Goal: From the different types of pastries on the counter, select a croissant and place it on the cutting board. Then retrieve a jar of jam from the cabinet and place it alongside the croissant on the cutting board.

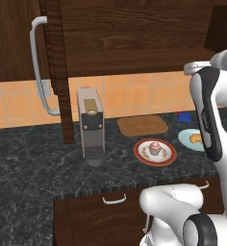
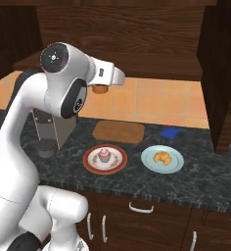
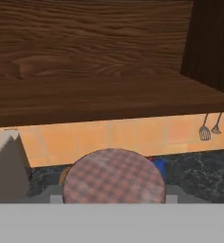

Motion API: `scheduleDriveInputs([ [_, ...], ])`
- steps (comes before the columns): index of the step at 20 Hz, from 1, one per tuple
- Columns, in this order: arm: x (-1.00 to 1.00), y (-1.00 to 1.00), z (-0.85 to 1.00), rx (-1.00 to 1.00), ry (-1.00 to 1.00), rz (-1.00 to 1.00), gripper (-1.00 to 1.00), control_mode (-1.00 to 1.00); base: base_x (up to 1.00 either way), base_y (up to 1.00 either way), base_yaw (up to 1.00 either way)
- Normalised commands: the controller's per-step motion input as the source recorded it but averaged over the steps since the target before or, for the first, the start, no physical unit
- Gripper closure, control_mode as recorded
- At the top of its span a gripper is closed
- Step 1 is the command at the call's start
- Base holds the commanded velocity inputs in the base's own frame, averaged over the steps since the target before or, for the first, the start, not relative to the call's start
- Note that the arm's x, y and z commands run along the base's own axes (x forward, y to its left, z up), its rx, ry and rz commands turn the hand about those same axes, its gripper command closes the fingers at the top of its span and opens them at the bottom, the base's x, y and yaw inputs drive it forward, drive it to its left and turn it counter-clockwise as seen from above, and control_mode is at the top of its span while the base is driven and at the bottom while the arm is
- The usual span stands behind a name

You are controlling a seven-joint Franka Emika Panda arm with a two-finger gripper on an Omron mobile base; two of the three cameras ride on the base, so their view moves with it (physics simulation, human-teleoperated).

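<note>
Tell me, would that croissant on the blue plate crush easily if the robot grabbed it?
Probably: the croissant looks small and flaky, so it might dent. Its curved shape may slip between fingers, and it sits loose on the pale blue plate, so a push likely slides it.

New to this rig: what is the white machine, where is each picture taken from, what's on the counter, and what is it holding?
A white robot arm on a driving base, in a rendered kitchen. Two pictures come from cameras on the base, behind the arm left and right; the third looks along the hand. On the dark counter: a cutting board, a cupcake on a red-rimmed plate, a croissant on a blue plate, a coffee machine. The gripper is shut on a jar with a checked lid, raised above the counter.
</note>
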Motion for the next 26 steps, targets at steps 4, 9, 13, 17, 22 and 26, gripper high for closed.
scheduleDriveInputs([
  [4,-0.3,0.0,-0.04,0.02,0.23,0.07,1.0,-1.0,0.0,0.0,0.0],
  [9,-0.22,0.03,-0.35,0.09,0.21,0.05,1.0,-1.0,0.0,0.0,0.0],
  [13,-0.53,0.29,-0.66,0.0,0.0,0.03,1.0,-1.0,0.0,0.0,0.0],
  [17,-0.49,0.49,-0.52,0.03,0.02,0.01,1.0,-1.0,0.0,0.0,0.0],
  [22,-0.19,0.07,-0.43,0.1,0.06,0.11,1.0,-1.0,0.0,0.0,0.0],
  [26,0.0,0.02,-0.39,0.14,0.0,0.34,1.0,-1.0,0.0,0.0,0.0],
])
